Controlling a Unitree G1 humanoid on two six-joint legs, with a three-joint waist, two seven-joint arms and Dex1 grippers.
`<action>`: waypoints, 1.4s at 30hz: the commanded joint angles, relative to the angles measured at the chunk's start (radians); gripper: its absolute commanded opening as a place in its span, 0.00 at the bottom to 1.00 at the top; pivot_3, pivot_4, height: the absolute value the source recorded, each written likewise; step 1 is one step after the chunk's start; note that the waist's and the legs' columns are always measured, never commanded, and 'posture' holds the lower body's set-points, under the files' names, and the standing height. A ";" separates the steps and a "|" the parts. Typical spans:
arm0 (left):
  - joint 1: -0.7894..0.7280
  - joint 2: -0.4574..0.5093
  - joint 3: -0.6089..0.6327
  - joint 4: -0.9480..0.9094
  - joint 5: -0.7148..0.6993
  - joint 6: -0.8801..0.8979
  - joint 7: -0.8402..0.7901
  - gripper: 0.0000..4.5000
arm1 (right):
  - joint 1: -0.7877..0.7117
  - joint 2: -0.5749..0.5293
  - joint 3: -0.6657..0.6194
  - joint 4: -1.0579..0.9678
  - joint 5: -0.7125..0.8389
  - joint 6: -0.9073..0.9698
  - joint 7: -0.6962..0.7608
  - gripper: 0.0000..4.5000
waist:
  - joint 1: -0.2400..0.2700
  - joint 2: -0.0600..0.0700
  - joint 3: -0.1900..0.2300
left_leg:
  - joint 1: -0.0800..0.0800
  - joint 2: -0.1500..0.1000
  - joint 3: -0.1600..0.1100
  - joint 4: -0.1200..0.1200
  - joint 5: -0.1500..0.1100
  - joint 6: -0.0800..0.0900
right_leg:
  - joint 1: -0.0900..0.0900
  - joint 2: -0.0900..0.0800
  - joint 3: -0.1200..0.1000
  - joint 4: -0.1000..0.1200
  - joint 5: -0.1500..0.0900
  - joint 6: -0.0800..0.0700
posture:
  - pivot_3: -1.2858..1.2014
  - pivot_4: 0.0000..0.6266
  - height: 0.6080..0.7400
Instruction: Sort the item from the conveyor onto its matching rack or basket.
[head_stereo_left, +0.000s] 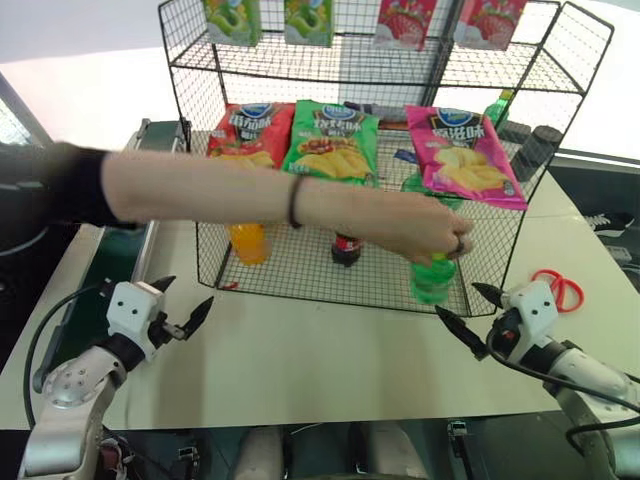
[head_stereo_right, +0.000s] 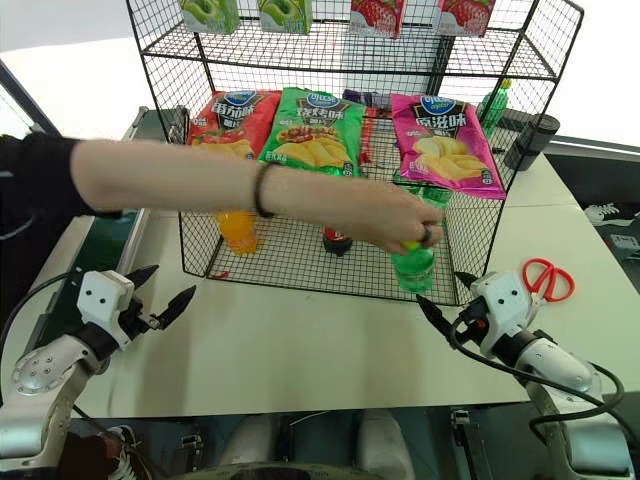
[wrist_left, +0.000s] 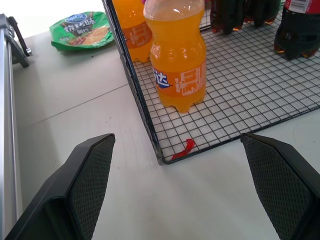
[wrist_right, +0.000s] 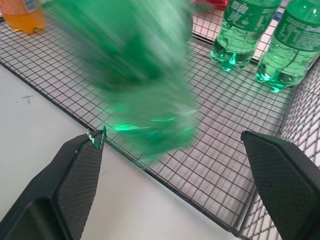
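A person's hand (head_stereo_left: 435, 235) holds the green soda bottle (head_stereo_left: 433, 278) by its top, at lower right of the black wire rack (head_stereo_left: 300, 265), right of centre. Both claws are spread and empty: left gripper (head_stereo_left: 182, 307), right gripper (head_stereo_left: 470, 312). The bottle seems light, smooth and slippery; its stiffer middle is probably best to grasp.

A pale beige table top (head_stereo_left: 330, 350) carries a large black wire-mesh shelf unit (head_stereo_left: 300, 270) standing toward its back. A pair of red-handled scissors (head_stereo_left: 560, 288) lies on the bare surface to the right of the unit, and a green chip bag (wrist_left: 82, 31) lies flat beyond its left side. A long narrow dark green conveyor belt (head_stereo_left: 110, 270) with grey metal side rails runs along the table's left edge.
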 joint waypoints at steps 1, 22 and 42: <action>0.003 -0.002 0.020 -0.006 -0.006 -0.029 0.002 0.95 | -0.016 -0.006 -0.016 -0.007 0.001 -0.016 -0.004 1.00 | 0.001 0.000 0.000 | 0.000 0.000 0.000 0.000 0.000 0.000 | 0.000 0.000 0.000 0.000 0.000 0.000 | 0.52 0.24 1.00; 0.008 -0.046 0.060 -0.001 -0.036 -0.044 0.042 0.95 | -0.056 -0.009 0.002 -0.002 -0.003 -0.006 -0.006 1.00 | 0.001 0.000 0.000 | 0.001 0.000 0.000 0.000 0.000 0.000 | 0.001 0.000 0.000 0.000 0.000 0.000 | 0.52 0.24 1.00; -0.151 -0.106 0.301 0.222 -0.059 -0.072 0.343 0.95 | -0.172 0.034 0.171 -0.108 0.003 0.040 -0.035 1.00 | 0.018 -0.002 0.000 | 0.002 0.000 0.000 0.002 0.000 0.000 | 0.003 0.003 0.000 0.001 0.002 0.004 | 0.52 0.24 1.00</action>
